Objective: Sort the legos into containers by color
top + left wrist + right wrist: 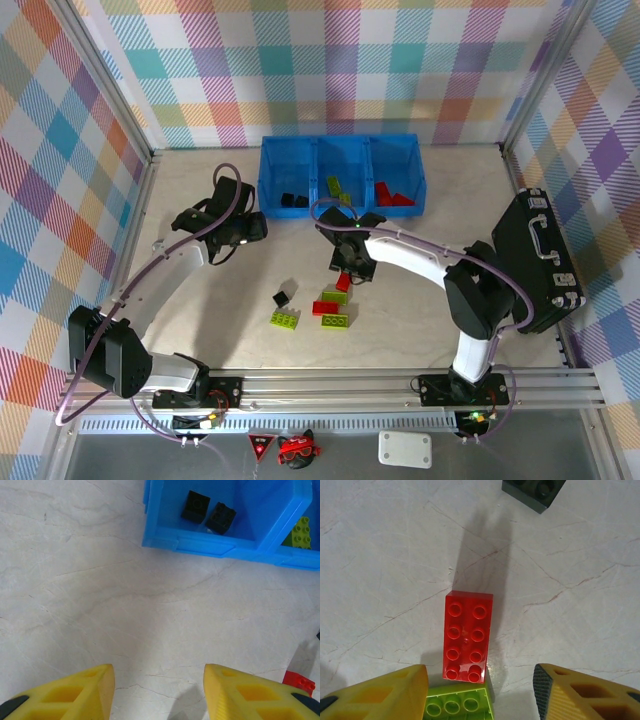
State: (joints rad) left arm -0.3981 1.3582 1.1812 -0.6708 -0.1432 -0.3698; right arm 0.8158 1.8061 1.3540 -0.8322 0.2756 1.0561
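Right wrist view: the right gripper [480,682] hangs with its yellow fingers spread, gripping nothing, above a red lego [468,636] lying flat on the table [380,555]. A lime lego [454,705] sits just beside its near end. Left wrist view: the left gripper [159,680], also parted and empty, is over the table near the blue bin [200,544]. Two black legos [195,505] lie in the bin's end compartment.
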